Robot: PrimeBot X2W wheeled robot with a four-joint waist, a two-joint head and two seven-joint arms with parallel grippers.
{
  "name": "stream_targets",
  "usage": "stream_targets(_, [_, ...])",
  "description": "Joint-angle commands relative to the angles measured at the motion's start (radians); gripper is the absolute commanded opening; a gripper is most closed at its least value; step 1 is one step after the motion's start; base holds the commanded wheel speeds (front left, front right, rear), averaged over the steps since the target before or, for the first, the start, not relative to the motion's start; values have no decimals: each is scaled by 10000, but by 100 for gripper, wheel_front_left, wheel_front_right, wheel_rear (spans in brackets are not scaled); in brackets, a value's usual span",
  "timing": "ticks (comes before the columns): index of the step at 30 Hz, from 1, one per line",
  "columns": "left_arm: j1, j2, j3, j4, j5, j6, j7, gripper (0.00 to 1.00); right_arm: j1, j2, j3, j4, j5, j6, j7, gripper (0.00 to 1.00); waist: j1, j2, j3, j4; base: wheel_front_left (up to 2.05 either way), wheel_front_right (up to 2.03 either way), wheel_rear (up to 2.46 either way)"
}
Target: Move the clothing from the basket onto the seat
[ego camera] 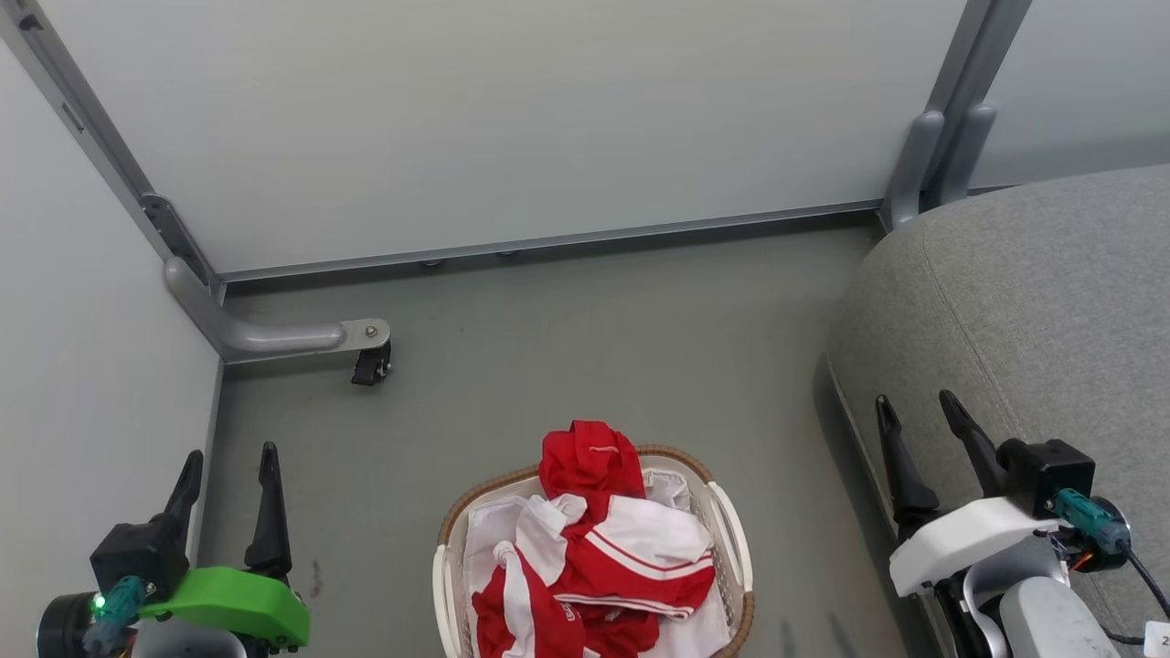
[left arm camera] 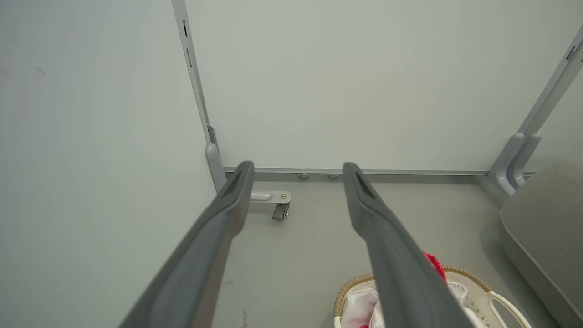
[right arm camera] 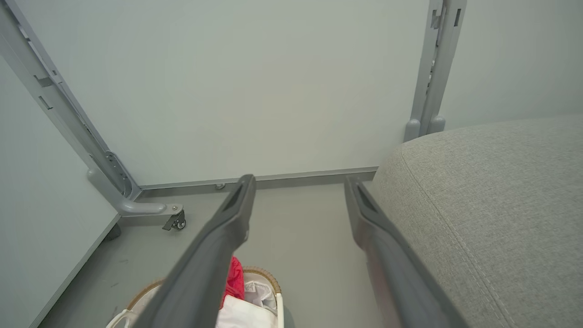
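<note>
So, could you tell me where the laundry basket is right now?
In the head view the laundry basket sits on the floor at bottom centre, left of the grey sofa seat.

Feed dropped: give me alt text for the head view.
Red and white clothing is heaped in the basket on the floor, bottom centre. The grey seat stands to its right. Left gripper and right gripper flank the basket, open and empty.

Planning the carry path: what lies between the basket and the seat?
Just bare grey floor between the basket and the seat; nothing lies on it in the head view or the right wrist view.
</note>
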Motion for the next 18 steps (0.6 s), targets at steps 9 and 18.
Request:
stream_targets(9, [-9, -23, 122, -152, 816, -78, -251, 100, -251, 33, -65, 80, -926, 49, -257, 100, 0, 0, 84, -28, 0, 0, 0])
stream_targets(18, [-19, 28, 113, -119, 1454, -89, -406, 100, -233, 72, -54, 157, -1615, 46, -422, 100, 0, 0, 124, -48, 0, 0, 0])
